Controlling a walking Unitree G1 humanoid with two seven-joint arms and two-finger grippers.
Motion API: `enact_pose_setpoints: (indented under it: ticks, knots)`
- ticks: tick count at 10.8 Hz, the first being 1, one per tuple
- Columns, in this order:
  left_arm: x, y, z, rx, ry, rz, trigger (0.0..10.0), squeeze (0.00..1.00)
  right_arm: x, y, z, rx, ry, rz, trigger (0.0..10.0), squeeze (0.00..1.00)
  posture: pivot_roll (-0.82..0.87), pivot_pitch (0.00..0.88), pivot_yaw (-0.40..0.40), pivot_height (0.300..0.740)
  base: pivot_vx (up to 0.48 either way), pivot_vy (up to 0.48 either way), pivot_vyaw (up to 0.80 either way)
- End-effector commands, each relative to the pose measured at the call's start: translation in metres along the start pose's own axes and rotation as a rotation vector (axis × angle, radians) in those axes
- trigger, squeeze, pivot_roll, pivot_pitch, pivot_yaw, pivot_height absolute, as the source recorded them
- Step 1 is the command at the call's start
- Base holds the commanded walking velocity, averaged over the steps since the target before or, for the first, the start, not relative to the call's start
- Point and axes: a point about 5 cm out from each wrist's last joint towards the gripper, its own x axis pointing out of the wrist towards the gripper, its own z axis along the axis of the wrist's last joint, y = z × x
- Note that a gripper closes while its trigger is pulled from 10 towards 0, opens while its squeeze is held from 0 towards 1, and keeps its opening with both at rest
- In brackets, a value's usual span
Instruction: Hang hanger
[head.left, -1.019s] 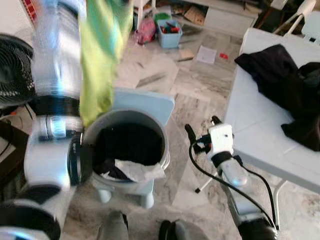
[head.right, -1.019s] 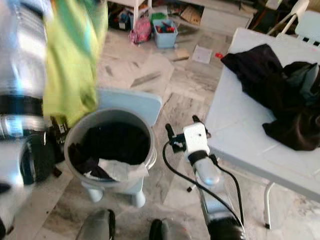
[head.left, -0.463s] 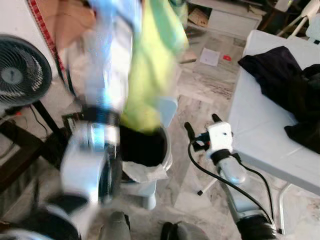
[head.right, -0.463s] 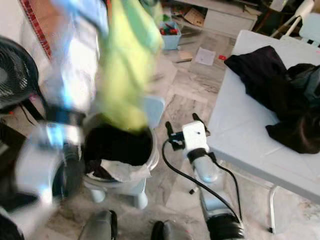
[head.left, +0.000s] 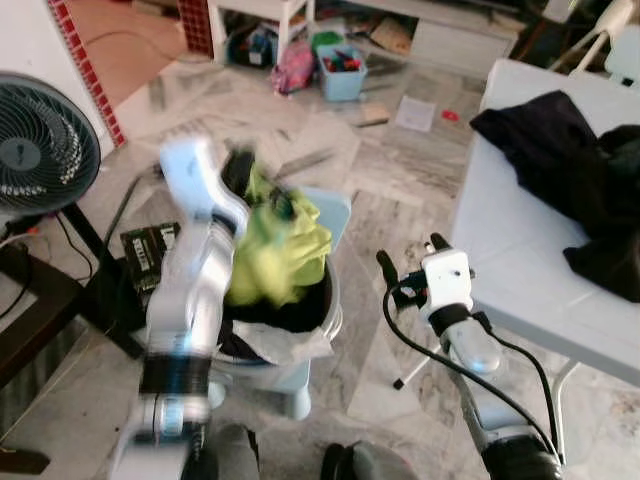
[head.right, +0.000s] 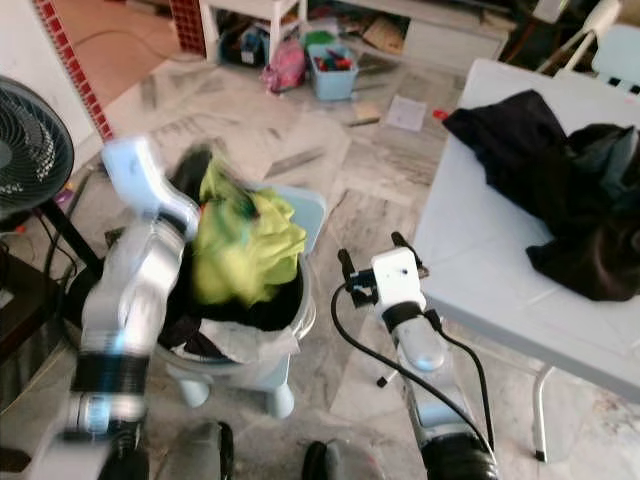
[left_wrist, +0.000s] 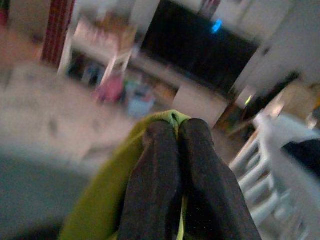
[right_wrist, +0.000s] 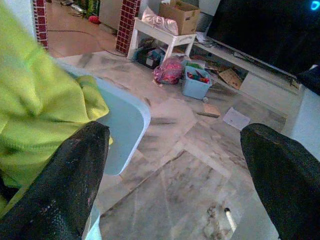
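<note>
A yellow-green garment (head.left: 280, 250) hangs bunched over the mouth of a grey bin (head.left: 331, 303). My left gripper (left_wrist: 177, 131) is shut on the garment's top edge, just above the bin, and the arm is motion-blurred in the eye views. The cloth (left_wrist: 100, 200) drapes down past the fingers. My right gripper (head.left: 410, 255) is open and holds nothing. It hovers between the bin and the white table (head.left: 520, 250). In the right wrist view the garment (right_wrist: 40, 115) lies to one side of the open fingers (right_wrist: 75, 185).
Dark clothes (head.left: 570, 150) are heaped on the white table. The bin holds dark cloth and a white liner (head.left: 280, 342), and a light-blue panel (head.left: 338, 208) stands behind it. A black fan (head.left: 40, 150) stands at the left. A blue box (head.left: 340, 65) and papers litter the far floor.
My left arm has swung down from high and close to the camera, bringing the yellow-green garment down onto the bin's mouth. The right arm has barely moved.
</note>
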Motion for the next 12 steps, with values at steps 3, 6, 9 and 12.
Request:
enact_pose_setpoints:
  ticks: [3, 6, 9, 12]
  knots:
    - [-0.047, 0.031, -0.049, -0.087, 0.332, 0.206, 0.0, 0.00, -0.002, -0.007, -0.001, -0.020, 0.014, 0.002, 10.0, 0.00, 0.05, 0.097, -0.101, 0.740, 0.000, 0.000, 0.00]
    - [-0.069, 0.025, -0.064, -0.160, 0.455, 0.203, 0.5, 0.00, -0.001, -0.005, -0.002, -0.024, 0.016, 0.001, 10.0, 0.00, 0.06, 0.103, -0.101, 0.740, 0.000, 0.000, 0.00]
    - [-0.093, 0.001, -0.066, -0.007, 0.558, -0.062, 4.0, 0.14, 0.002, -0.006, -0.002, -0.038, 0.016, 0.002, 10.0, 0.00, 0.06, 0.106, -0.106, 0.740, 0.000, 0.000, 0.00]
    - [-0.110, 0.013, -0.066, 0.082, 0.589, -0.041, 10.0, 1.00, 0.000, -0.007, -0.004, -0.043, 0.021, -0.008, 10.0, 0.00, 0.06, 0.108, -0.102, 0.740, 0.000, 0.000, 0.00]
